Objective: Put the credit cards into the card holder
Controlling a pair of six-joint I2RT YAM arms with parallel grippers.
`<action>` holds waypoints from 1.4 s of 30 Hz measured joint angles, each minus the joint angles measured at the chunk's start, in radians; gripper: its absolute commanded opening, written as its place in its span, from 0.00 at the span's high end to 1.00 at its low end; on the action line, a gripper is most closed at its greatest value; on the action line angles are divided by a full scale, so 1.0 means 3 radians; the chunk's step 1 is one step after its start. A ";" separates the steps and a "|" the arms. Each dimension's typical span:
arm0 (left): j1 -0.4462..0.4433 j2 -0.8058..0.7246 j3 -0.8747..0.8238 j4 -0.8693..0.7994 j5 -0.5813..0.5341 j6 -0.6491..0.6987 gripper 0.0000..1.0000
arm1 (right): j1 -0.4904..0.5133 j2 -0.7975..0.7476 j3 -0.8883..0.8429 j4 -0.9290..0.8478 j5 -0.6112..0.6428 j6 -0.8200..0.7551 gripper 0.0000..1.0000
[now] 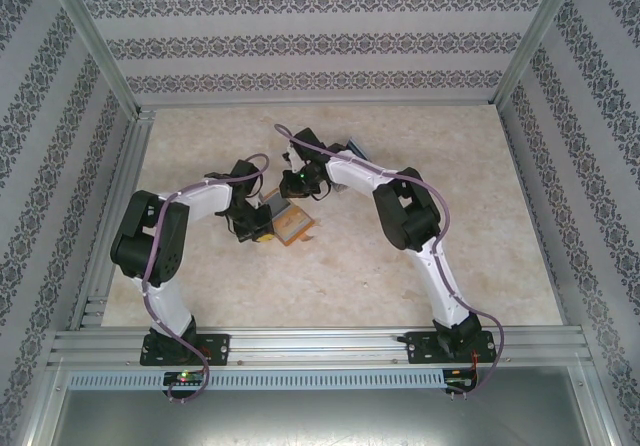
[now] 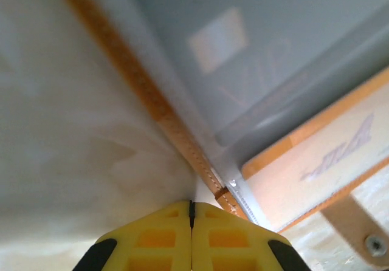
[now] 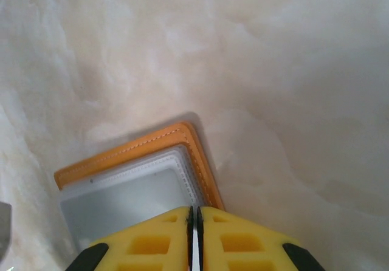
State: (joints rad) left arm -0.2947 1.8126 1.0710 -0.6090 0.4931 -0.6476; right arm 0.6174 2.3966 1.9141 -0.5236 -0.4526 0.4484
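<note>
The orange-brown card holder point(image 1: 292, 226) lies open mid-table between both arms. Its stitched orange edge point(image 2: 152, 104) runs diagonally past my left gripper point(image 2: 191, 207), which is shut with the tips on that edge. A grey credit card point(image 2: 243, 52) with a pale square fills the clear sleeves beside it. The tan inside point(image 2: 316, 161) and snap tab point(image 2: 358, 228) lie to the right. My right gripper point(image 3: 194, 213) hangs over a corner of the card holder point(image 3: 140, 143) and its clear sleeves point(image 3: 130, 195). Its jaws are slightly open. Nothing is pinched.
Flat grey-blue cards point(image 1: 352, 150) lie on the table just behind the right arm's wrist. The pale marbled tabletop point(image 1: 480, 226) is bounded by patterned walls and an aluminium frame point(image 1: 320, 344) along the near edge.
</note>
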 measured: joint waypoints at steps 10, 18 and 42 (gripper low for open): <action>0.0006 -0.0309 0.0201 -0.0084 -0.0223 -0.0029 0.93 | -0.0036 0.0066 0.0193 -0.0173 -0.0179 -0.0080 0.82; 0.0008 -0.0366 0.0556 0.0003 -0.0417 -0.0028 0.92 | -0.0284 -0.0435 0.0102 -0.0301 -0.0156 -0.0196 0.80; -0.0108 0.0861 0.1998 0.0440 -0.0156 -0.0136 0.70 | -0.1461 -0.1253 -0.0665 -0.0237 0.0086 -0.0327 0.69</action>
State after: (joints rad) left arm -0.3271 2.0708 1.6703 -0.4770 0.4461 -0.6884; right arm 0.1791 2.0209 1.7145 -0.5945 -0.4267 0.3504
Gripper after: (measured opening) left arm 0.293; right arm 0.306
